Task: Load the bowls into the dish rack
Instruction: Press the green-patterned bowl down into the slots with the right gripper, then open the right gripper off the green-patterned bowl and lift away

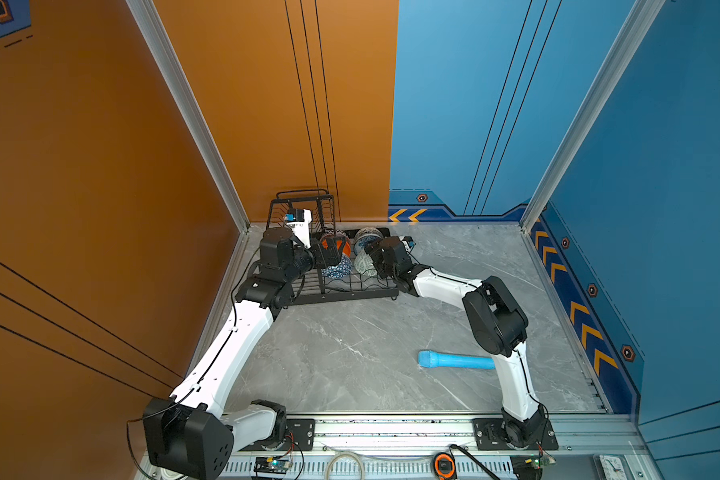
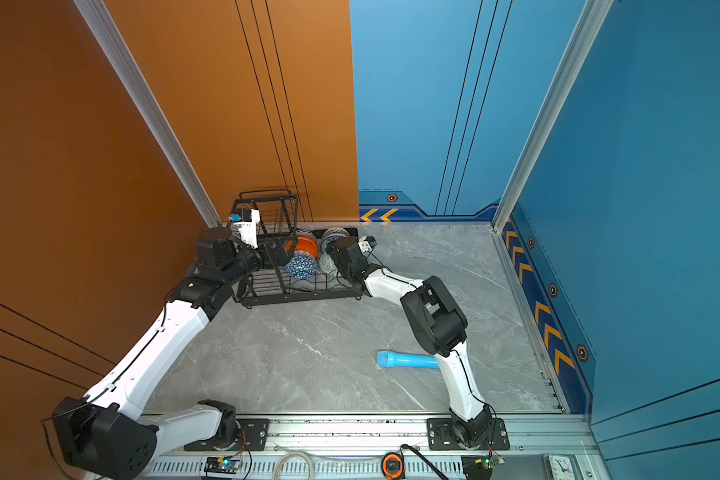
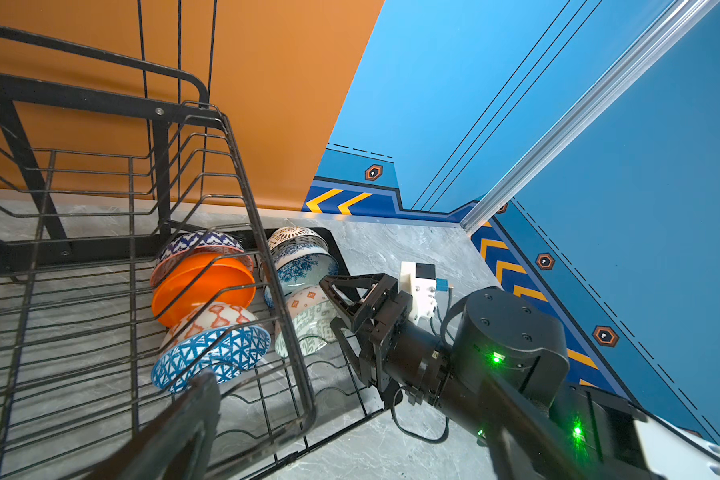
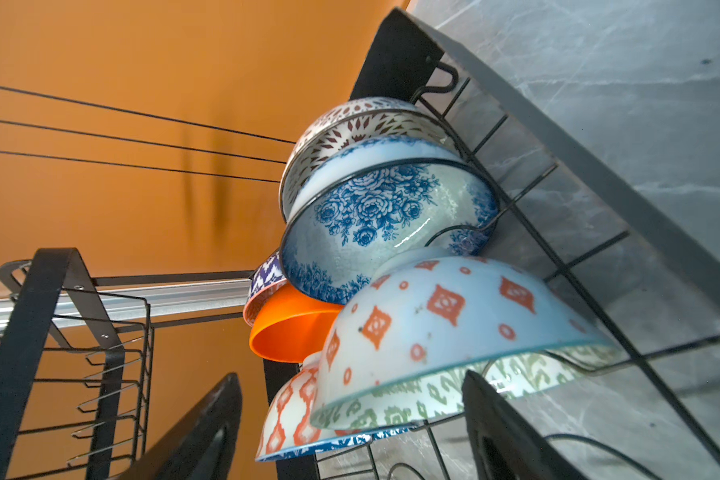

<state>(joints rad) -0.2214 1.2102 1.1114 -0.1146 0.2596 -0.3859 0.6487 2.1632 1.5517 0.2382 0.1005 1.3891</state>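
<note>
The black wire dish rack (image 1: 341, 297) (image 2: 300, 296) stands in the table's far left corner. Several bowls lean on edge in two rows on its lower tray. One row has the plain orange bowl (image 3: 204, 286) and the blue triangle bowl (image 3: 213, 357). The other has the white-blue floral bowl (image 4: 371, 208) and the pale green patterned bowl (image 4: 454, 324) (image 1: 364, 262). My right gripper (image 4: 356, 432) (image 1: 373, 255) is open, its fingers either side of the green bowl's rim. High above the tray, my left gripper (image 3: 354, 436) (image 1: 329, 253) is open and empty.
A light blue cylinder (image 1: 456, 360) (image 2: 408, 360) lies on the grey marble table near the right arm's forearm. The rack's raised basket (image 3: 142, 174) stands over the tray's left part, close to the orange wall. The left arm reaches in from the front left, the right arm over the rack's right end.
</note>
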